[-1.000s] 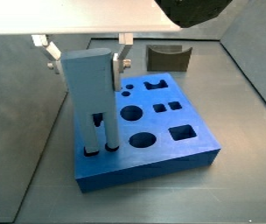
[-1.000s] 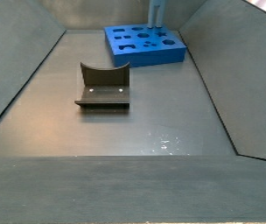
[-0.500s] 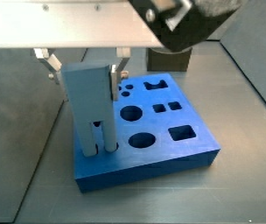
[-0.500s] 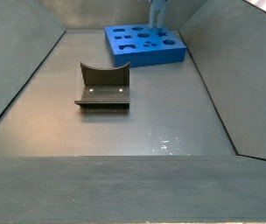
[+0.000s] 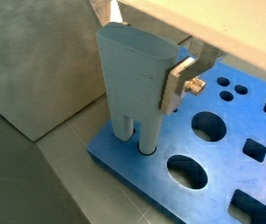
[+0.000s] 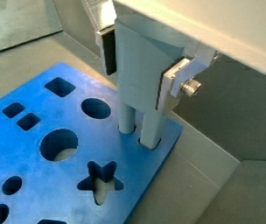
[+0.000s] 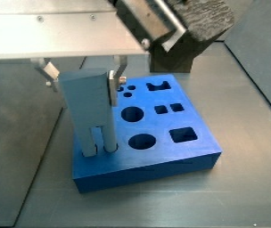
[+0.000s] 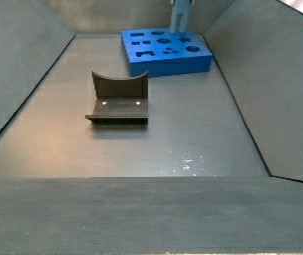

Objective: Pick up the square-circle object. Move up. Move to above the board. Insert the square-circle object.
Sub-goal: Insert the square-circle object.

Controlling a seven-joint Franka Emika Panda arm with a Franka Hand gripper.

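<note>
The square-circle object, a tall grey-blue slab, stands upright at the near left corner of the bright-blue board. Its two prongs reach down into the board's holes, as a wrist view shows. My gripper is shut on the slab's upper part, with a silver finger flat against one side and another finger on the opposite side. In a side view the slab rises at the board's far edge. Star, circle and square holes lie open beside the slab.
A short dark olive-brown notched block stands on the grey floor away from the board; it also shows behind the board in a side view. Sloped grey walls bound the floor on all sides.
The gripper and the slab have moved straight down. The prongs now sit deeper in the board's holes and show less of their length.
</note>
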